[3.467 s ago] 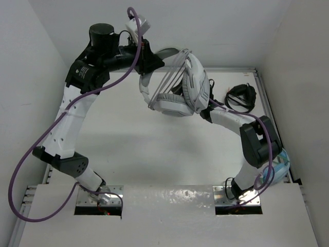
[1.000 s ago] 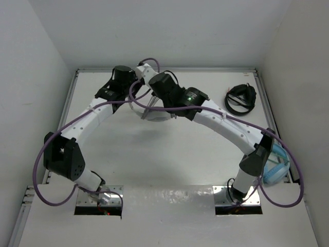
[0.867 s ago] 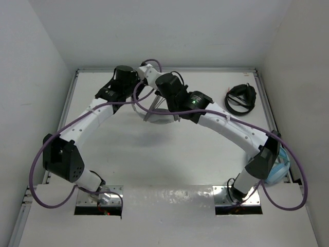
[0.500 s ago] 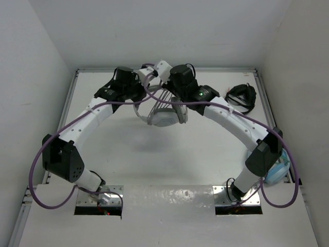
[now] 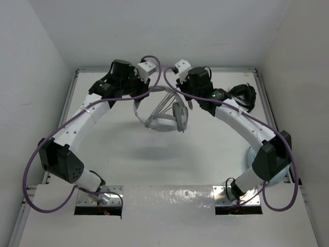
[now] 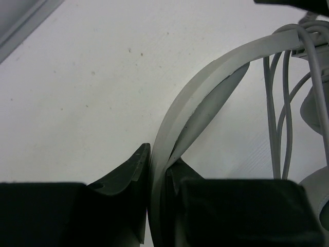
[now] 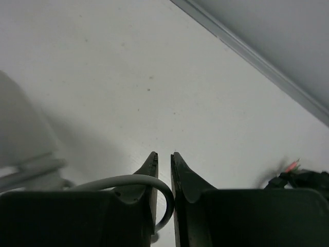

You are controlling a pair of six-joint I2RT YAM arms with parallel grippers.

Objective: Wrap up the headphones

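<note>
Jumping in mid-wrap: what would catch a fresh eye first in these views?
The white headphones stand out first, held up between both arms over the far middle of the table. The left gripper is clamped on the headband, while the right gripper pinches a loop of the thin cable. A set of black headphones lies apart at the far right.
</note>
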